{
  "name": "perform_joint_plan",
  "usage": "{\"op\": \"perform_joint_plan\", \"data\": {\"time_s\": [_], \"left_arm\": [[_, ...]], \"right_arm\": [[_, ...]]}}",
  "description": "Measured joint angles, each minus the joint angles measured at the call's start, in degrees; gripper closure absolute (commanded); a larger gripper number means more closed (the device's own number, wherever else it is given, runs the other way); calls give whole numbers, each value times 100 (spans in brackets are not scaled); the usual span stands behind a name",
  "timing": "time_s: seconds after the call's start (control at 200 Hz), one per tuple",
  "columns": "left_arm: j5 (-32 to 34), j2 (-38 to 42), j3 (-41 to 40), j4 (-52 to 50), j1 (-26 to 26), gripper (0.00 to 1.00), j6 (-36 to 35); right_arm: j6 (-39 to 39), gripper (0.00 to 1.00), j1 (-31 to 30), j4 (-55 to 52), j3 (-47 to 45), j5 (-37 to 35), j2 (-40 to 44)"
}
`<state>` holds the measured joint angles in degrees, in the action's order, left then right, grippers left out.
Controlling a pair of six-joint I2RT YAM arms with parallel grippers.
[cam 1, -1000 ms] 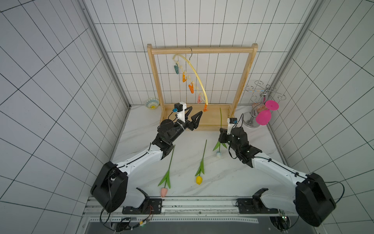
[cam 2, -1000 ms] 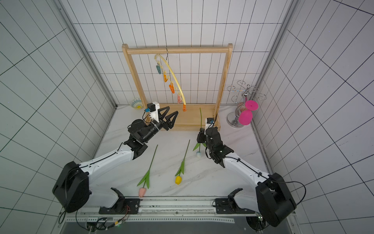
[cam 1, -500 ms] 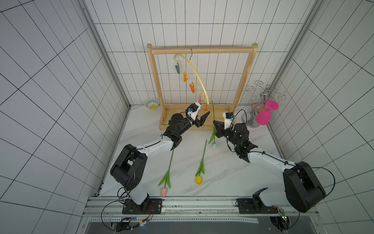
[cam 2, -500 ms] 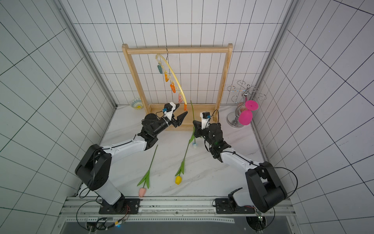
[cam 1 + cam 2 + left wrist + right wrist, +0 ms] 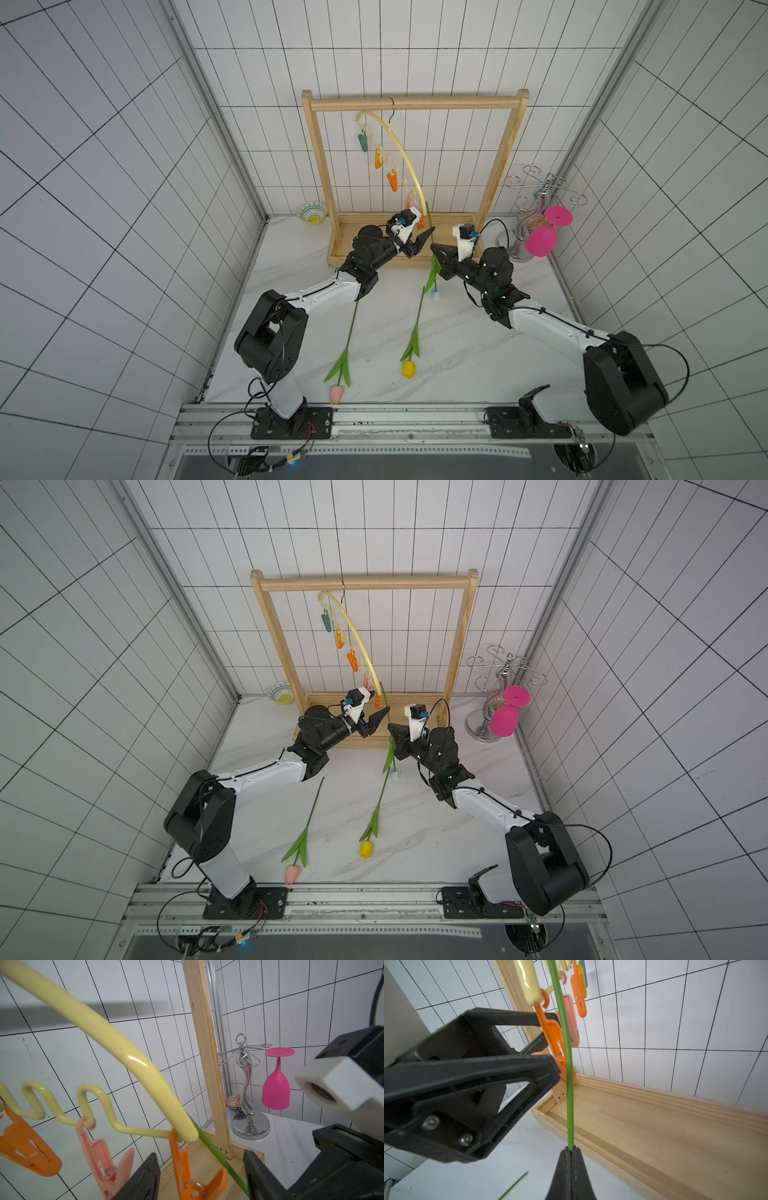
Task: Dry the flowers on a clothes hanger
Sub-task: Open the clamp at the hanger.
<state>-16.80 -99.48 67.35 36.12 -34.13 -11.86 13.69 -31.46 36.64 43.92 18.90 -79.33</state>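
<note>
The pale-yellow clothes hanger (image 5: 405, 160) hangs tilted from the wooden rack, its clips dangling in a row. My right gripper (image 5: 571, 1150) is shut on the green stem (image 5: 566, 1043) of the white-bluish tulip (image 5: 435, 295). It holds the stem upright beside the lowest orange clip (image 5: 550, 1030), with the head hanging down. My left gripper (image 5: 199, 1153) is open, one finger on each side of that orange clip (image 5: 182, 1167) without touching it. The pink tulip (image 5: 336, 392) and the yellow tulip (image 5: 408, 369) lie flat on the table near the front.
The wooden rack (image 5: 415, 103) stands at the back with a tray-like base (image 5: 654, 1126). A silver swirl-armed stand (image 5: 536, 195) holds a magenta goblet (image 5: 540, 241) at the back right, with a small patterned bowl (image 5: 234, 1103) behind it. Another bowl (image 5: 311, 212) sits at the back left.
Both arms have reached back to the hanger's low end. The right one has brought the tulip's stem up beside the orange clip. The left jaws have narrowed around that clip.
</note>
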Motion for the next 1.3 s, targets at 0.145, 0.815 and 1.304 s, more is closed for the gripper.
{"op": "perform_joint_plan", "data": {"time_s": [0.145, 0.815, 1.304], "left_arm": [[-57, -63, 68, -57, 0, 42, -7], [-131, -92, 306, -256, 0, 64, -63], [-87, -92, 306, -136, 13, 80, 444]], "right_arm": [[0, 100, 0, -7, 0, 44, -2], [0, 100, 0, -66, 0, 105, -7], [319, 100, 0, -249, -2, -1106, -179]]}}
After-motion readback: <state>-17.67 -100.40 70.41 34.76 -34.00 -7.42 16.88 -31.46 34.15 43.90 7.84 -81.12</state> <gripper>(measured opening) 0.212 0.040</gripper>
